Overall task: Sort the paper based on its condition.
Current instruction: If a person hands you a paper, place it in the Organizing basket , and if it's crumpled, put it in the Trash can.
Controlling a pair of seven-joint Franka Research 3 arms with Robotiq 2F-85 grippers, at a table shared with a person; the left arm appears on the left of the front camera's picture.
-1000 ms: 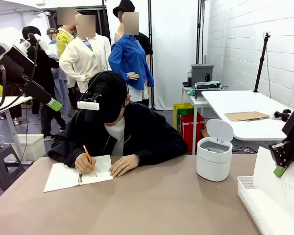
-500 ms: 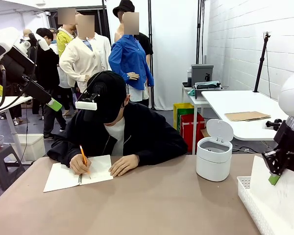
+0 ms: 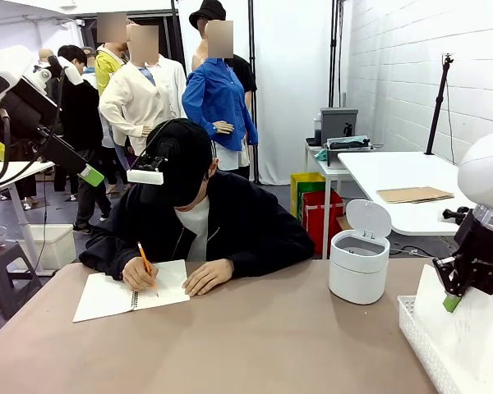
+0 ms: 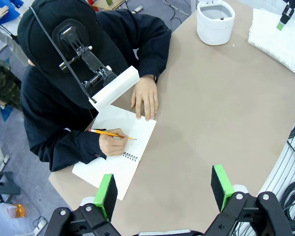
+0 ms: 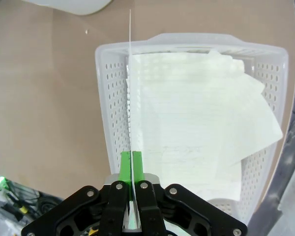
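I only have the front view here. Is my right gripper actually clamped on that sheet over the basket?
Observer: Yes. In the right wrist view the right gripper is shut on the sheet, seen edge-on.
Operator: What's under it?
Observer: The white basket, with more loose sheets lying fanned inside.
Operator: And my left gripper?
Observer: The left gripper is open, high above the person's notebook.

Robot: both arms have white, rounded housings. Left gripper (image 4: 163, 189) and right gripper (image 5: 131, 169) each have black linkage fingers with silver screws at the joints and bright green pads. Person (image 3: 199, 222): black jacket over white shirt, black cap carrying a white head-mounted device.
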